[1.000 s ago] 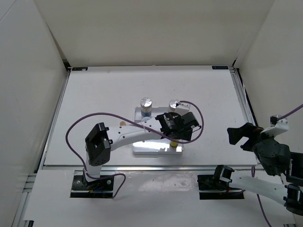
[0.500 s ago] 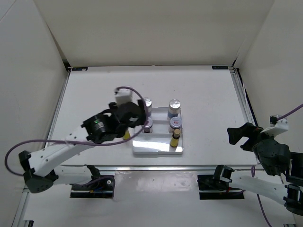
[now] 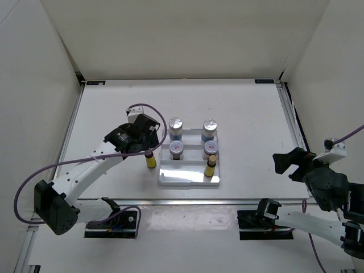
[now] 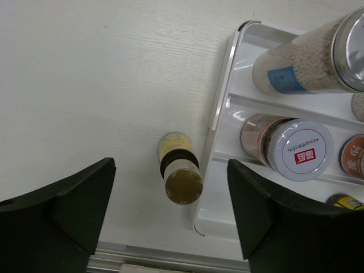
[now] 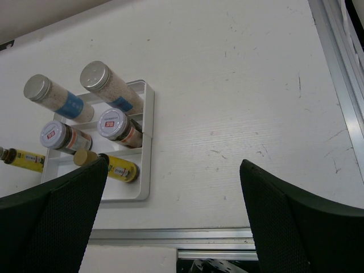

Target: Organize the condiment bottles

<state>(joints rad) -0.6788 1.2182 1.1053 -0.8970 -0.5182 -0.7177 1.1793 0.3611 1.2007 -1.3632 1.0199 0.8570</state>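
Note:
A white ridged tray holds two blue-labelled jars, two red-labelled jars and one yellow bottle. The second yellow bottle stands upright on the table just left of the tray. My left gripper is open above it. In the left wrist view the bottle stands between the spread fingers, untouched, beside the tray rim. My right gripper is open and empty far to the right. The right wrist view shows the tray at its left.
A metal rail runs along the table's near edge, and another rail runs down the right side. White walls enclose the table at the back and sides. The left arm's purple cable loops over the table's left part.
My left arm has swung from over the tray's right side to the left, and its gripper now hangs over the yellow bottle beside the tray. The right arm has not moved.

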